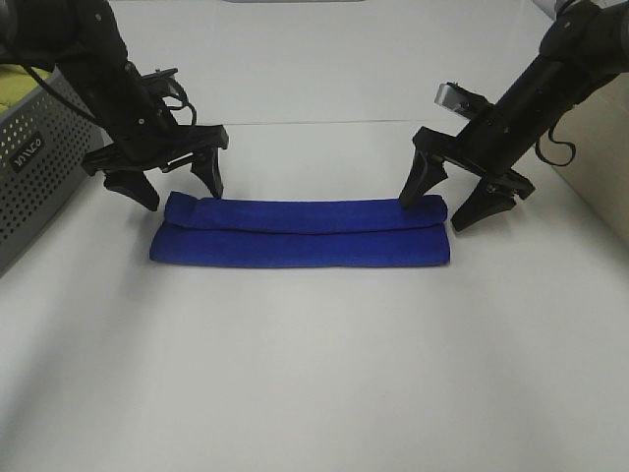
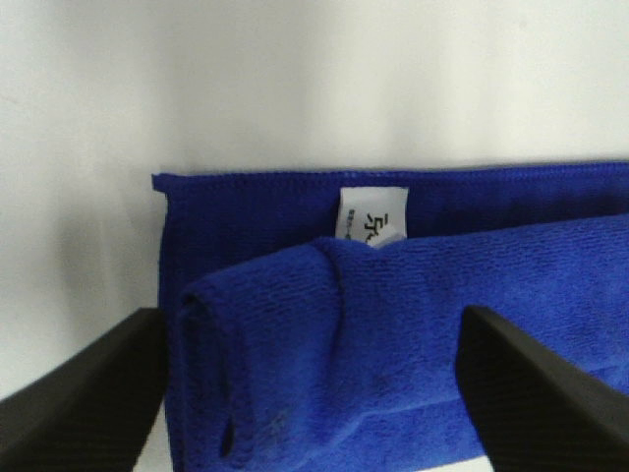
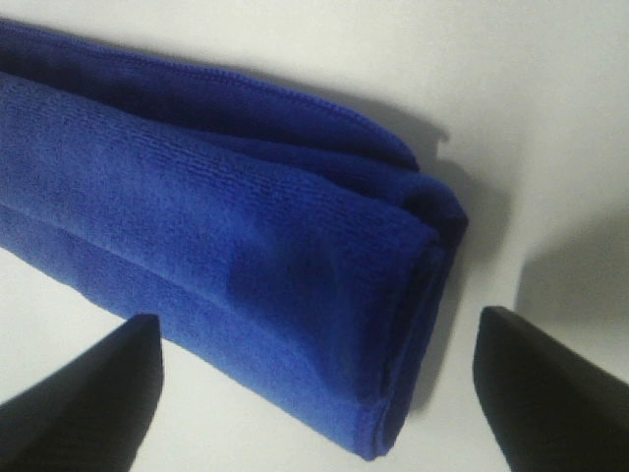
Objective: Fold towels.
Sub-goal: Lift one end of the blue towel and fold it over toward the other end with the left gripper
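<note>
Exterior high view: a blue towel (image 1: 300, 231) lies folded into a long strip across the middle of the white tabletop (image 1: 314, 374), its long sides parallel to the far edge. The far half is doubled over onto the near half, leaving a seam along its length. The left pincer (image 1: 182, 195) stands spread over the towel's left end, one fingertip above the tabletop just beyond that end, the other at the towel's far edge; it holds nothing. The right pincer (image 1: 435, 213) is spread too, one fingertip down at the far fold near the right end, the other just past that end; whether either tip touches the cloth I cannot tell. In the left wrist view a small white tag (image 2: 373, 218) shows on the lower layer, partly covered by the fold. A grey perforated basket (image 1: 39, 187) sits at the tabletop's left edge, well apart from the towel.
</note>
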`<state>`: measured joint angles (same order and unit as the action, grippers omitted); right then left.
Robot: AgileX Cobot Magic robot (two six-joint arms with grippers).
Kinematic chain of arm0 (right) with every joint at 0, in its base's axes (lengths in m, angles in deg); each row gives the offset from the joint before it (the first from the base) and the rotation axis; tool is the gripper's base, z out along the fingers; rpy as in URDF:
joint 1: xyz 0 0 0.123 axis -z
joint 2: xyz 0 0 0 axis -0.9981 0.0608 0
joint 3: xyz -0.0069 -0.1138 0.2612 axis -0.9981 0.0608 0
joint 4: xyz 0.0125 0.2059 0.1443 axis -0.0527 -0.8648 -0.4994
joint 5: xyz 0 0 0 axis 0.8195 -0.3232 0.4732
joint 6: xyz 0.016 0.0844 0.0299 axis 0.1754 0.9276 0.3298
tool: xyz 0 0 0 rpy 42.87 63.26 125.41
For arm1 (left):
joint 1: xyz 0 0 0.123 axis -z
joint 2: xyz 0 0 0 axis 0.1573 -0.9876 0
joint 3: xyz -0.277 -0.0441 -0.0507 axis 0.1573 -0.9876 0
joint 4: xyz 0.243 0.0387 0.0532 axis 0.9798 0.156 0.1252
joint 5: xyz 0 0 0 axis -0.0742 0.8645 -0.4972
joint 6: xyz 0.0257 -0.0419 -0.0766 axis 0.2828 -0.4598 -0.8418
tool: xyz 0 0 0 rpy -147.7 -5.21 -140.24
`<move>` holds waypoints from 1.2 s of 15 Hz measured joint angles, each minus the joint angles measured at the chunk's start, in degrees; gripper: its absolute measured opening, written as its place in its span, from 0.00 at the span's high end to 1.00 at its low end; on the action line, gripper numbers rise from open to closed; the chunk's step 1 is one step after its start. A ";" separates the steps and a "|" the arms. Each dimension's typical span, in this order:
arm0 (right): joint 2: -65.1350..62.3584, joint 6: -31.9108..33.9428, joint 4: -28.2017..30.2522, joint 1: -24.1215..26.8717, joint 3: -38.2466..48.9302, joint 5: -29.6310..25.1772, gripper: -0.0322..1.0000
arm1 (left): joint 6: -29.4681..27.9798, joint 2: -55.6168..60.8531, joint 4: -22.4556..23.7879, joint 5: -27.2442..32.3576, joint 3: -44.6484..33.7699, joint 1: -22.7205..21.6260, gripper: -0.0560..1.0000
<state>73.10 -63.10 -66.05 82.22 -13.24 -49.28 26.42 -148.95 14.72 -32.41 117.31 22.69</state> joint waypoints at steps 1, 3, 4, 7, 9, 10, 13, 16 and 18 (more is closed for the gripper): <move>-0.34 0.00 0.17 0.00 0.00 -0.57 0.15 | 0.06 0.00 2.01 1.15 0.06 0.00 0.17; -0.74 0.00 0.34 0.00 0.00 -1.49 0.15 | -0.29 -0.06 4.18 2.23 -0.52 0.00 0.16; -0.92 0.00 0.57 0.00 0.00 -1.55 0.15 | -0.34 -0.17 4.30 2.18 -0.97 -0.06 0.16; -0.92 0.00 1.20 0.00 0.00 -1.60 0.15 | -0.34 -2.58 3.15 1.95 -1.32 -0.06 0.16; -0.92 0.00 1.66 0.00 0.00 -1.60 0.15 | 0.40 -3.72 0.40 1.32 -1.32 -0.06 0.17; -0.92 0.00 1.78 0.00 0.00 -1.60 0.15 | 1.15 -4.01 -1.66 0.92 -1.26 -0.06 0.21; -0.92 0.00 2.12 0.00 0.00 -1.66 0.15 | 1.83 -4.41 -3.09 0.40 -1.26 -0.06 0.56; -0.92 0.00 2.18 0.00 0.00 -1.55 0.15 | 0.86 -4.01 -0.52 0.74 -1.26 0.06 0.86; -0.92 0.00 2.23 0.00 0.00 -1.49 0.15 | -1.20 -2.52 8.71 5.50 -0.11 0.06 0.86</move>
<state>72.18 -63.10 -63.81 82.22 -13.24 -50.77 25.22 -151.47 23.43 -26.91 117.19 22.74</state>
